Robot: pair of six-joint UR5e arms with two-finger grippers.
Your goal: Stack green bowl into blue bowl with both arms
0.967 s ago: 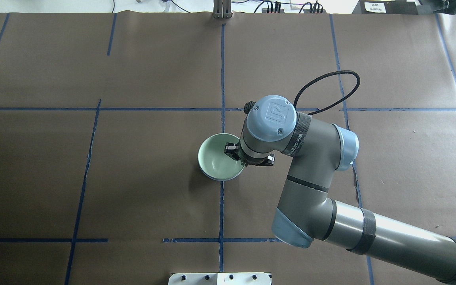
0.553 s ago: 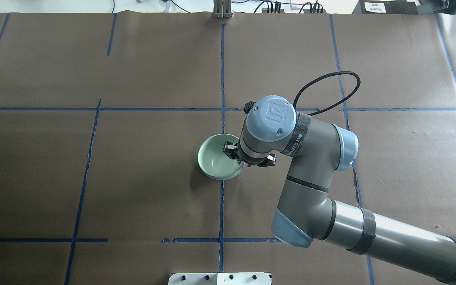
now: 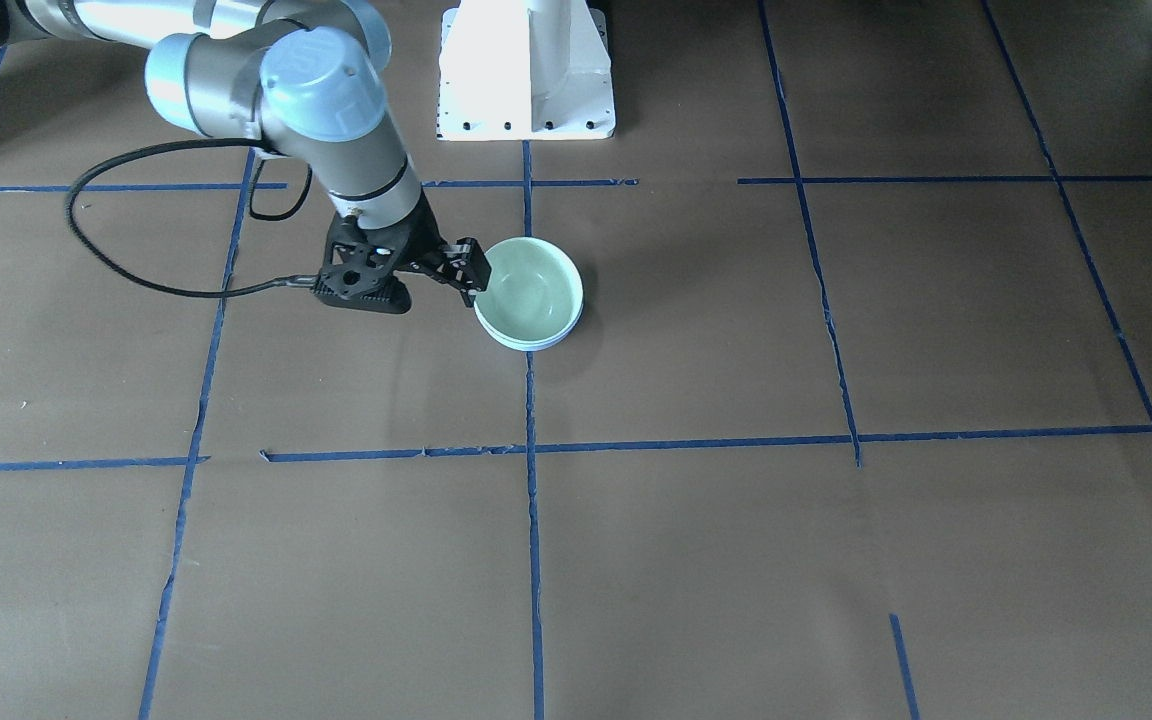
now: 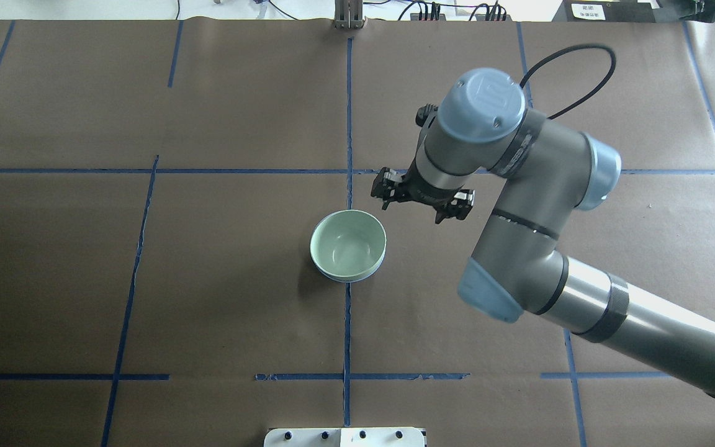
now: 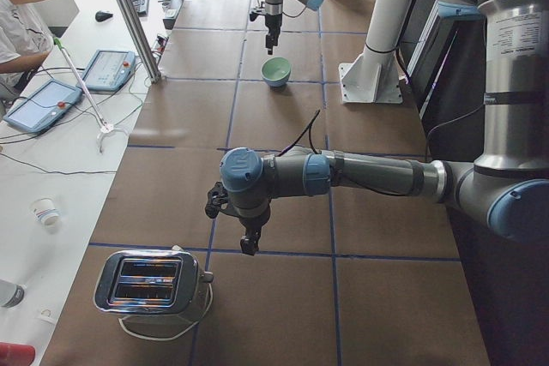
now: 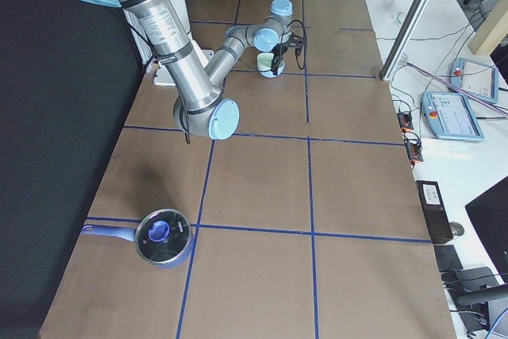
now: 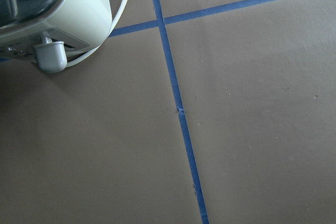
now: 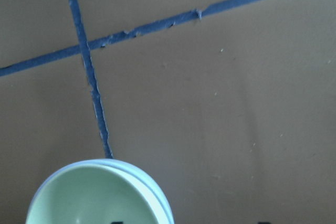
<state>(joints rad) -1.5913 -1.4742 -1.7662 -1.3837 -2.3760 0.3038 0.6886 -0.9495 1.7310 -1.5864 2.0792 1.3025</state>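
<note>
Brown and marked into squares, the worktop [image 4: 208,279] carries the stack at its middle, on a blue tape line [image 4: 348,124]. The green bowl [image 4: 346,248] sits nested in the blue bowl [image 3: 528,344], whose rim shows just beneath it. The right arm [image 4: 519,205] hangs near the stack, its jaws spread, empty and apart from the rim. The stacking looks done, so the step is likely a clean retreat: rise first, swing away after, and keep the jaws wide of the rim. The left arm [image 5: 360,173] hovers well apart by the toaster [image 5: 154,285]; I cannot tell how its jaws stand.
</note>
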